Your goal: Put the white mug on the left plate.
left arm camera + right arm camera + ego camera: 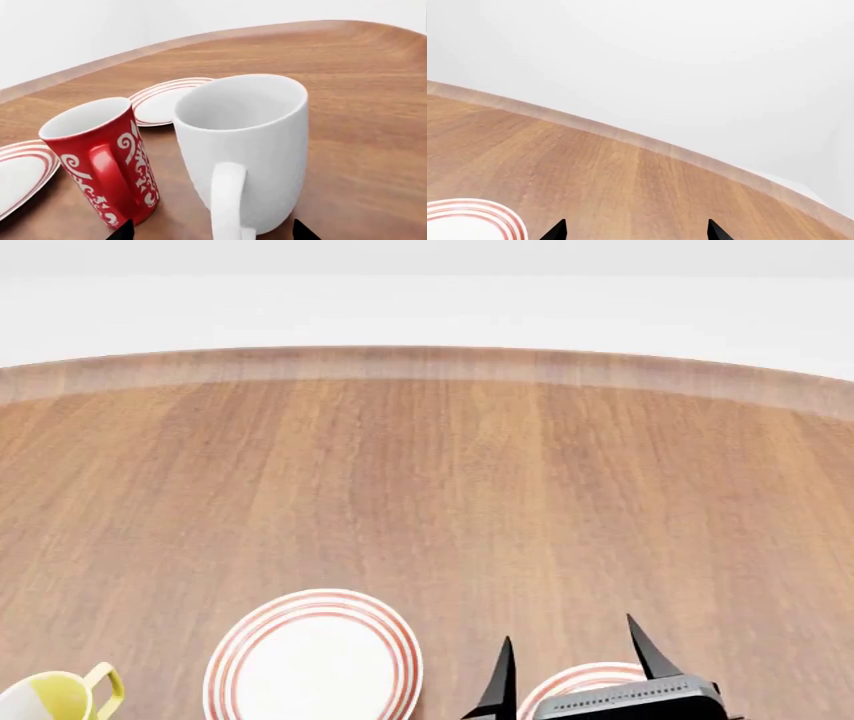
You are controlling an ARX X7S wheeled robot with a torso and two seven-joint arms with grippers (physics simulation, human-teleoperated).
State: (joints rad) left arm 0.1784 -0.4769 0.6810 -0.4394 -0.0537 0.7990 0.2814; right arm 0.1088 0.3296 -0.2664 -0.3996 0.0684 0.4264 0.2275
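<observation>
White mug (pixel 243 145) upright on the wooden counter (pixel 360 100), just beside the red mug (pixel 100 160), handle turned toward the left wrist camera. Left claw (pixel 213 233) released, tips spread either side of the mug's base, gripping nothing. Left plate (pixel 315 664) bare, near the counter's front in the head view. Right claw (pixel 635 231) likewise spread wide, holding nothing.
</observation>
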